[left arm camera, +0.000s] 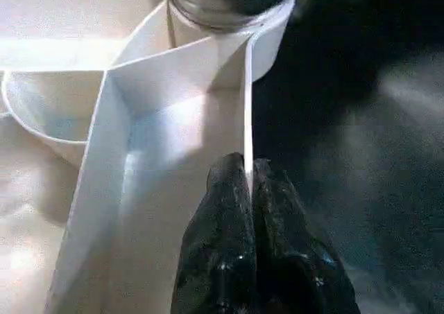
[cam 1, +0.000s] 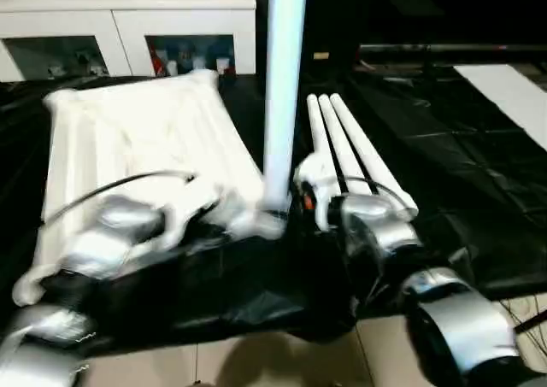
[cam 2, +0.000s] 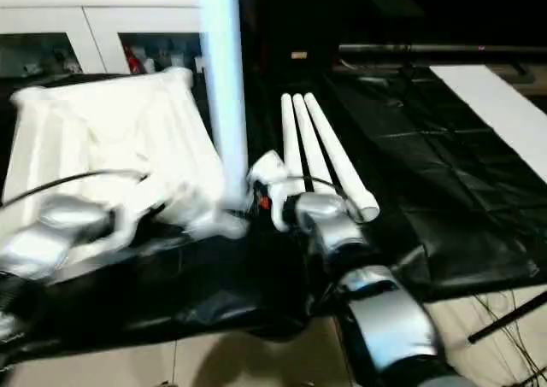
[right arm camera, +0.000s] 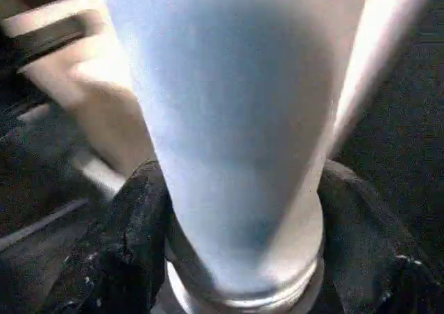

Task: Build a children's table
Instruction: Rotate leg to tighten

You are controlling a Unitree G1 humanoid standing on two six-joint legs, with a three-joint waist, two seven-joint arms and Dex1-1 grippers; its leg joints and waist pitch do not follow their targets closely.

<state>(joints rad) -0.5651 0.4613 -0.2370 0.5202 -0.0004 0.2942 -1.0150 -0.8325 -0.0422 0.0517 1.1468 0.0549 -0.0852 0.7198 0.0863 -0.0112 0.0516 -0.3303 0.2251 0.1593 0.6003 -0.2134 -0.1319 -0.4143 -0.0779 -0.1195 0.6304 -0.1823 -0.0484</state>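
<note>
Head views: you see the table top lying upside down, ribs up, on the black sheet on the work table. One leg stands upright at its near right corner. Three more legs lie side by side just right of it, on the sheet. A white cabinet w/ glass doors is behind.

Left wrist view: the left gripper has its jaws closed narrow on a thin rib of the top, near the corner socket.

Right wrist view: the right gripper has jaws around the upright leg's base, one black finger on each side, touching it.
</note>
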